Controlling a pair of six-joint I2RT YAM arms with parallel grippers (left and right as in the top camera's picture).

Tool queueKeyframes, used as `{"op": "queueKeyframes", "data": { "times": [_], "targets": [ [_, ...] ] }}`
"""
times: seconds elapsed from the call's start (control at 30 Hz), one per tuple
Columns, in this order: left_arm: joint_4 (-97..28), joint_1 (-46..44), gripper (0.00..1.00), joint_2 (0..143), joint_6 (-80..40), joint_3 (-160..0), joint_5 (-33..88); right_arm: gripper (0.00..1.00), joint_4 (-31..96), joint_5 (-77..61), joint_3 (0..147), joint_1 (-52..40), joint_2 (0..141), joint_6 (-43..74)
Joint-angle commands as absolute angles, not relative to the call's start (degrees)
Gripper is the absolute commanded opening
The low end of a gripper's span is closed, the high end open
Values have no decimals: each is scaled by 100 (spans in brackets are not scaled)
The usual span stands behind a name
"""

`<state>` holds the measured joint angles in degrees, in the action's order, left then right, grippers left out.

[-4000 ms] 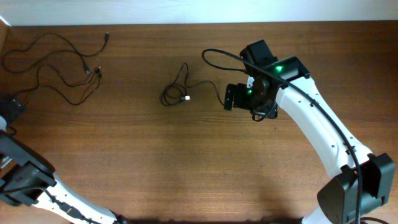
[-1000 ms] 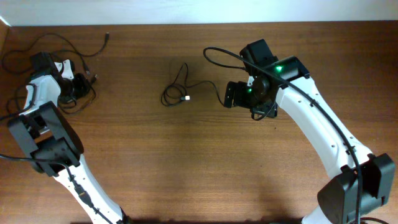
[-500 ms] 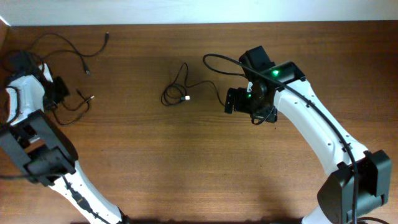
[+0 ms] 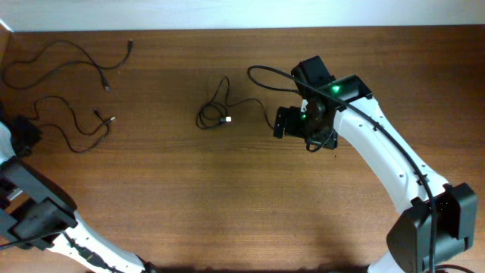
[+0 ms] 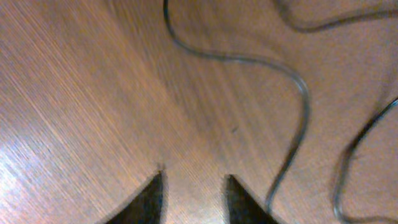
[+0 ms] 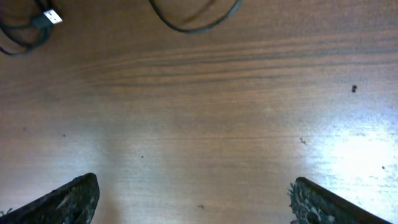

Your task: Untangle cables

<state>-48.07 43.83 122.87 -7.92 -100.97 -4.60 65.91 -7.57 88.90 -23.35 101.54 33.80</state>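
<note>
Three thin black cables lie apart on the wooden table (image 4: pixel 227 197). One wavy strand (image 4: pixel 101 70) runs along the far left. A second cable (image 4: pixel 76 125) lies just below it. The third cable (image 4: pixel 203 117) is coiled near the middle, and its white plug (image 4: pixel 227 119) shows again in the right wrist view (image 6: pixel 51 17). At the table's left edge, beside the second cable, my left gripper (image 4: pixel 29 131) has its jaws a little apart over bare wood (image 5: pixel 194 179), with a strand (image 5: pixel 305 106) to its right. My right gripper (image 4: pixel 279 121) stands wide open (image 6: pixel 196 186) just right of the coil, holding nothing.
The right arm's own thick black cable (image 4: pixel 265 72) arches above the coil's far side. A white wall edge (image 4: pixel 242 15) borders the table at the back. Bare wood stretches across the front half of the table.
My left gripper has let go of the second cable and pulled back to the left edge. That cable now lies stretched out below the top strand. The right arm shifted only slightly.
</note>
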Motion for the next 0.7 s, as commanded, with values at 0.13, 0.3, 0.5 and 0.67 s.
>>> {"op": "queueKeyframes", "data": {
  "times": [0.13, 0.3, 0.5, 0.67],
  "targets": [
    [-4554, 4165, 0, 12193, -836, -9013, -237, 98, 6525, -884, 8838, -2362, 10165, 3330],
    [-4471, 4160, 0, 12193, -1457, -8611, -233, 98, 6506, -882, 8838, -2362, 10165, 3330],
    [-3997, 4150, 0, 12193, -1455, -8370, 591, 98, 6508, -884, 8838, -2362, 10165, 3330],
    [-3723, 3909, 0, 12193, -1452, -8368, 773, 98, 6512, -884, 8838, -2362, 10165, 3330]
  ]
}}
